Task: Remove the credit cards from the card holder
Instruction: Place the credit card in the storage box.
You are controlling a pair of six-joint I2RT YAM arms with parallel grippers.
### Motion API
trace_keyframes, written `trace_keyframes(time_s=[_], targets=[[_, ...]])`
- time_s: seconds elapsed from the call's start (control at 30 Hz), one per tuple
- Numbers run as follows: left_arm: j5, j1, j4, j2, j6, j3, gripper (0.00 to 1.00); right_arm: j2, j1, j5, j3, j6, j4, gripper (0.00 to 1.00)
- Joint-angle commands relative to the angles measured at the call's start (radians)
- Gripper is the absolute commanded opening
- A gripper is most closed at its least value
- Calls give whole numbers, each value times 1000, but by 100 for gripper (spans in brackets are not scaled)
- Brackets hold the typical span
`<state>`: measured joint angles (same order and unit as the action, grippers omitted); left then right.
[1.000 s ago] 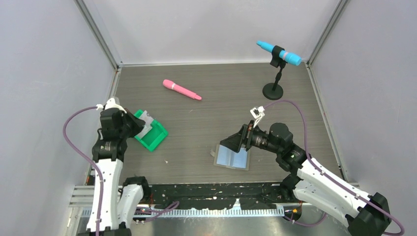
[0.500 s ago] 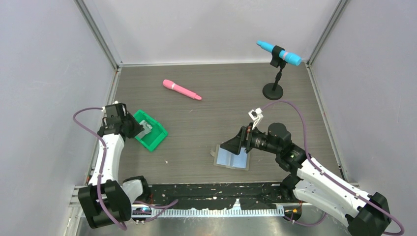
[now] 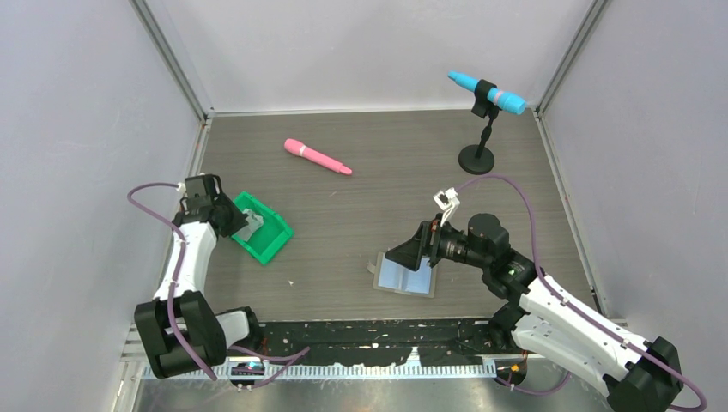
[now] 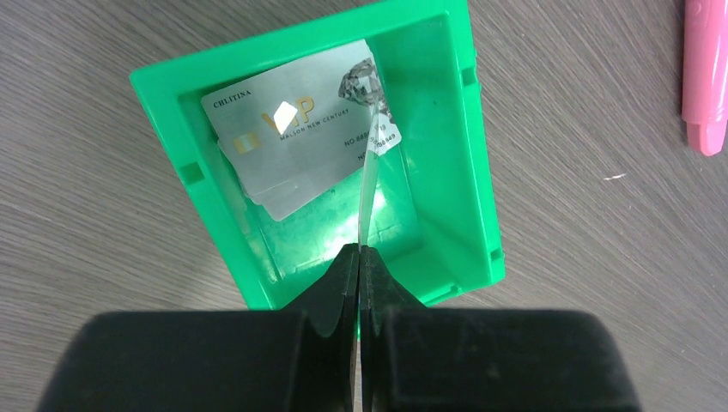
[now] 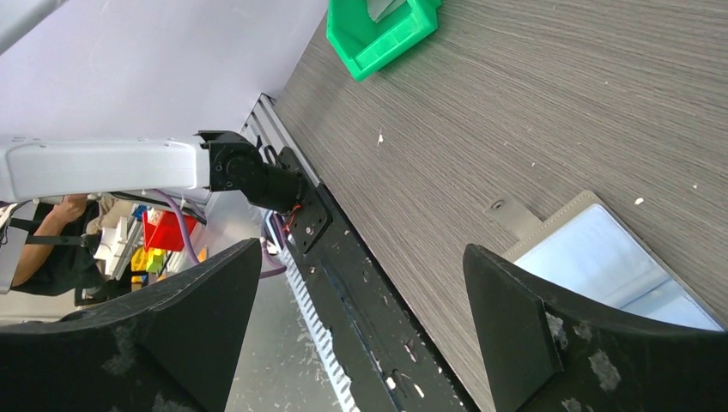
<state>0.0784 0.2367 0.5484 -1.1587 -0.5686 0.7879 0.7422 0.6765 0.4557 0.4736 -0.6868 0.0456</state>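
The card holder (image 3: 405, 276) lies open on the table, its pale blue pockets facing up; its corner also shows in the right wrist view (image 5: 614, 262). My right gripper (image 3: 410, 251) hovers over its left part, open and empty (image 5: 360, 257). My left gripper (image 4: 359, 249) is shut on a credit card (image 4: 367, 193) held edge-on over the green tray (image 4: 476, 172). Other credit cards (image 4: 283, 137) lie flat in the tray's far corner. From above, the left gripper (image 3: 233, 220) sits at the tray's left edge (image 3: 273, 242).
A pink microphone (image 3: 318, 157) lies at the back centre of the table and shows at the right edge of the left wrist view (image 4: 706, 77). A blue microphone (image 3: 486, 93) rests on a black stand (image 3: 476, 159) at the back right. Metal rails line the table's sides.
The left arm has swung back and lowered while its gripper stayed shut over the tray. The right gripper has stayed nearly still over the card holder.
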Motion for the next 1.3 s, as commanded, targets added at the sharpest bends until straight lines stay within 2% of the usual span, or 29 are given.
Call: trace_keyframes(time_s=[0.0, 0.37, 0.57, 0.73, 1.07, 1.27], targets=[[-63, 8, -19, -36, 19, 60, 0, -26, -3, 8, 62, 34, -13, 96], [-101, 9, -22, -33, 3, 62, 0, -43, -3, -10, 60, 49, -33, 95], [-23, 9, -36, -1, -17, 54, 0, -34, -5, -13, 64, 52, -33, 95], [-58, 9, -36, 34, -26, 50, 0, -25, -4, -14, 63, 49, -32, 95], [-102, 18, -51, -58, -56, 55, 0, -34, -3, -19, 61, 44, -32, 95], [-162, 18, -16, -96, -58, 80, 8, -51, -3, -31, 60, 48, -38, 95]])
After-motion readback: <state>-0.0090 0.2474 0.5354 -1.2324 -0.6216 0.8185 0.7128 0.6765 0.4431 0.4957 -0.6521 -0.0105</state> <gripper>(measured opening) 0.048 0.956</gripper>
